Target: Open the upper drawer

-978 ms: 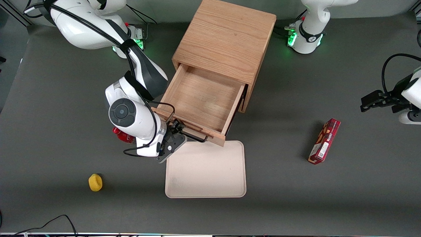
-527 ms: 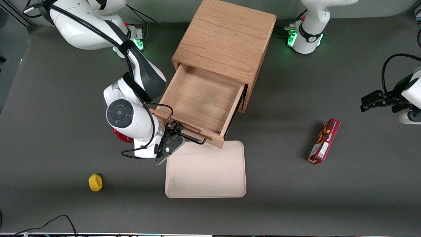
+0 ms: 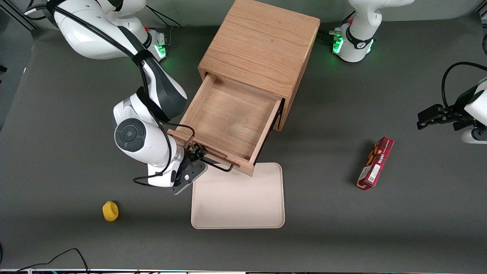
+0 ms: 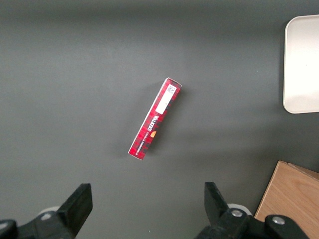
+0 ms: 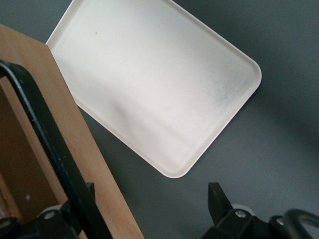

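Note:
The upper drawer (image 3: 228, 118) of the light-oak cabinet (image 3: 262, 45) stands pulled far out, and its inside is bare. Its black wire handle (image 3: 217, 166) runs along the drawer front, on the side nearest the front camera. My right gripper (image 3: 198, 155) is at the end of that handle toward the working arm. In the right wrist view the gripper (image 5: 152, 189) is open, its fingers (image 5: 217, 199) wide apart. The handle (image 5: 45, 134) runs close past one finger, with the drawer front (image 5: 94, 169) beside it. The lower drawer is hidden under the upper one.
A cream tray (image 3: 237, 201) lies flat on the table just in front of the open drawer, also in the right wrist view (image 5: 154, 84). A red box (image 3: 375, 163) lies toward the parked arm's end. A small yellow object (image 3: 110, 211) lies toward the working arm's end, near the front camera.
My gripper has moved toward the working arm's end of the table and a little nearer the front camera. The drawer front has come along with it, and the drawer has slid out slightly more.

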Motion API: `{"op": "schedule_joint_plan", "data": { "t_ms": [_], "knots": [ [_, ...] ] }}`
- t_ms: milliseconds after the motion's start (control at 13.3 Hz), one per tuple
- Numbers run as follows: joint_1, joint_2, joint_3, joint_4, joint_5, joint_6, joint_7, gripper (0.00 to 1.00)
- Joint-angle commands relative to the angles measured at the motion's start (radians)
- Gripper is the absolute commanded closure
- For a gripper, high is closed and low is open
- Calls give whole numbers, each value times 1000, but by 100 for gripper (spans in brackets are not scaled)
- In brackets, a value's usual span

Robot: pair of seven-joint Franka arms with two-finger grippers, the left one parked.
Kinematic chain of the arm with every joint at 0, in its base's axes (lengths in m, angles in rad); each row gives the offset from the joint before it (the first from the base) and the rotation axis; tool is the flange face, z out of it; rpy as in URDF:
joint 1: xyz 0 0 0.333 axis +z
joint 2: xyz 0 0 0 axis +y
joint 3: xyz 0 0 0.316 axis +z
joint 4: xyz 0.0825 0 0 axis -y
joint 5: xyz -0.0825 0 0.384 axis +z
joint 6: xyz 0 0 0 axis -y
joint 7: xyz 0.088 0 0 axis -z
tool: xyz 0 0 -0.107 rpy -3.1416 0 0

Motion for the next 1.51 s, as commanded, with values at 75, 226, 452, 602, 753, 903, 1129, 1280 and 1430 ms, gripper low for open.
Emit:
{"op": "schedule_joint_plan", "data": {
  "t_ms": [75, 226, 452, 602, 753, 903, 1129, 1280, 1430],
  "knots": [
    [-16, -24, -10, 36, 30, 5, -16, 0],
    [-16, -33, -6, 39, 55, 2, -13, 0],
    [-13, -30, -4, 46, 58, 2, -9, 0],
    [-11, -23, -3, 45, 100, 3, -12, 0],
    [-15, -23, -3, 43, 133, 3, -18, 0],
    [-13, -23, -1, 40, 133, 6, -19, 0],
    [-15, -21, -1, 37, 128, 11, -21, 0],
    [-16, -20, -1, 36, 127, 12, -21, 0],
    [-15, -18, -1, 34, 128, 12, -27, 0]
  ]
}}
